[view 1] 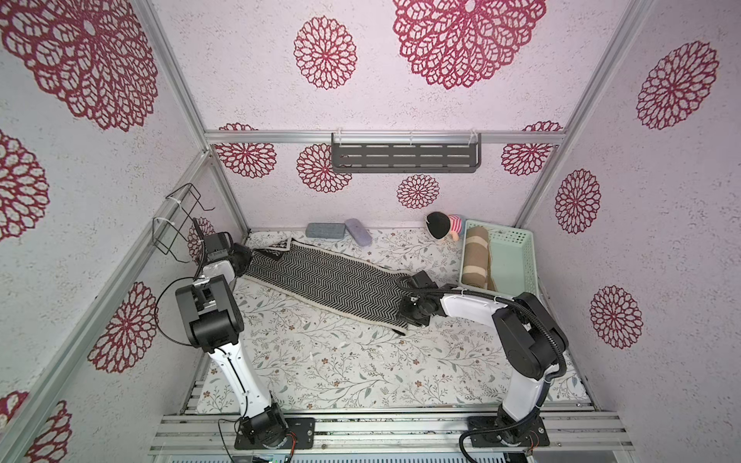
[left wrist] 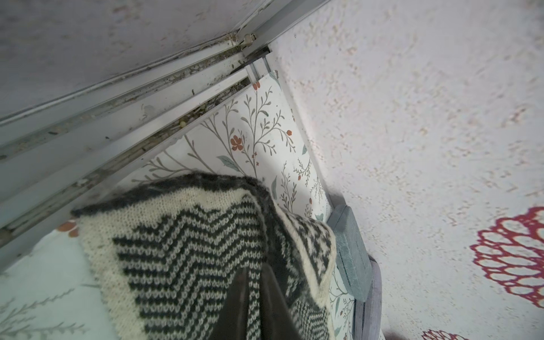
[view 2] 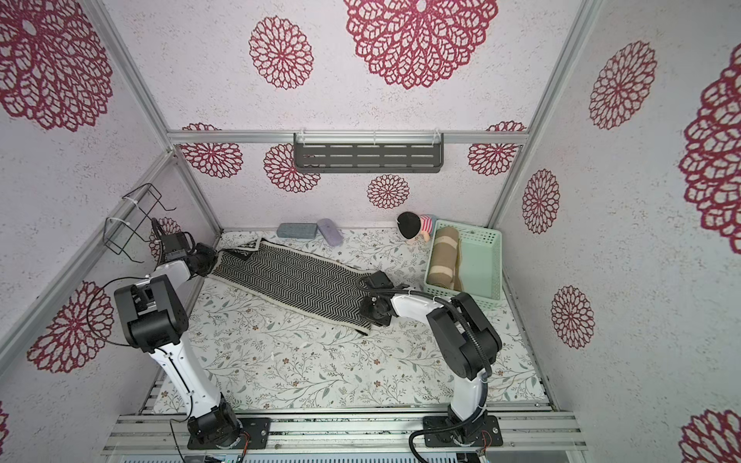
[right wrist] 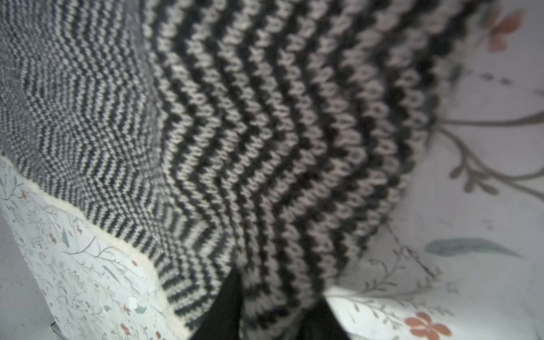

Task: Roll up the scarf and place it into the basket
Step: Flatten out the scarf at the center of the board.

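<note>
The scarf, black-and-white zigzag knit with a cream border, lies stretched out flat and slantwise across the floral table in both top views. My left gripper is above its far-left end by the corner post. In the left wrist view the gripper is nearly shut above the scarf, holding nothing. My right gripper is at the scarf's near-right end. There the right gripper is closing on bunched knit. The mint-green basket stands at the back right, just beyond the right arm.
A brown-and-beige striped roll lies in the basket's left half. A doll, a grey case and a lavender case line the back wall. A dark slotted shelf and a wire rack hang on the walls.
</note>
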Controlling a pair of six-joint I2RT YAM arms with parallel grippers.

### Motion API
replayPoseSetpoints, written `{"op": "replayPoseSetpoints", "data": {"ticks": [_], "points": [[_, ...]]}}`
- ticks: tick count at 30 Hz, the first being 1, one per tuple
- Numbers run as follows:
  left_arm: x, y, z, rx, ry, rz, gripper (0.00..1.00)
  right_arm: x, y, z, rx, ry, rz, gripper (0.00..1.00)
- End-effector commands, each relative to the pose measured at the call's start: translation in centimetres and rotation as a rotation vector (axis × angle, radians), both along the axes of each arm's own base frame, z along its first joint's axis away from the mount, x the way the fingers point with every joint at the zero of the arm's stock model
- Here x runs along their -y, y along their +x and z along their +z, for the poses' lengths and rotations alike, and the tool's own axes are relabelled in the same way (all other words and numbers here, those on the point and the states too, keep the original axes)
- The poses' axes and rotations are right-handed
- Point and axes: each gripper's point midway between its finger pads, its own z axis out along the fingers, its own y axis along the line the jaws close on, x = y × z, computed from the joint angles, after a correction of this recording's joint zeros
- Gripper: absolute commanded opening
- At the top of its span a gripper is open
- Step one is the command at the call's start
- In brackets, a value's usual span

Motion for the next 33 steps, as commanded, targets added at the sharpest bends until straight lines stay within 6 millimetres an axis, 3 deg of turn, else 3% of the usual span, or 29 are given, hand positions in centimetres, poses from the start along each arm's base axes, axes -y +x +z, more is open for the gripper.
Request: {"op": "replayPoseSetpoints", "data": {"ticks": [1, 7, 9, 12, 13, 15, 20, 25, 30, 31, 33], "points": [[0.6, -0.7, 1.1, 0.002, -0.007, -0.031, 0.13, 1.8, -0.8, 0.5, -0.008, -0.091, -0.007, 0.21], [3.7, -2.6, 2.9, -0.026, -0.015, -0.095, 0.12, 6.8, -3.1, 2.6, -0.035, -0.306, 0.035, 0.12], [5.5, -3.7, 4.9, -0.022, 0.012, -0.128, 0.13, 8.7, -3.9, 3.1, -0.05, -0.358, 0.041, 0.1], [8.8, -5.4, 5.9, -0.062, 0.056, -0.185, 0.19, 11.9, -4.5, 3.4, -0.069, -0.424, 0.019, 0.08], [9.8, -5.9, 6.1, -0.069, 0.067, -0.205, 0.21, 12.5, -4.6, 3.4, -0.074, -0.422, 0.015, 0.09], [12.2, -6.7, 6.0, -0.084, 0.08, -0.246, 0.25, 13.2, -4.6, 3.6, -0.068, -0.408, 0.011, 0.24], [17.7, -6.7, 4.0, -0.105, 0.038, -0.377, 0.33, 14.1, -3.8, 4.7, -0.036, -0.434, 0.011, 0.46], [21.0, -6.0, 1.4, -0.159, 0.012, -0.455, 0.33, 14.7, -3.6, 5.7, -0.007, -0.442, -0.015, 0.56], [21.0, -5.0, -0.7, -0.22, 0.042, -0.47, 0.39, 14.9, -4.0, 5.3, 0.01, -0.405, -0.076, 0.56], [20.6, -4.6, -2.6, -0.263, 0.044, -0.468, 0.39, 14.8, -4.1, 5.0, 0.013, -0.391, -0.087, 0.56], [19.9, -3.3, -3.7, -0.289, 0.05, -0.466, 0.39, 14.7, -4.3, 4.6, 0.013, -0.366, -0.108, 0.56]]}}
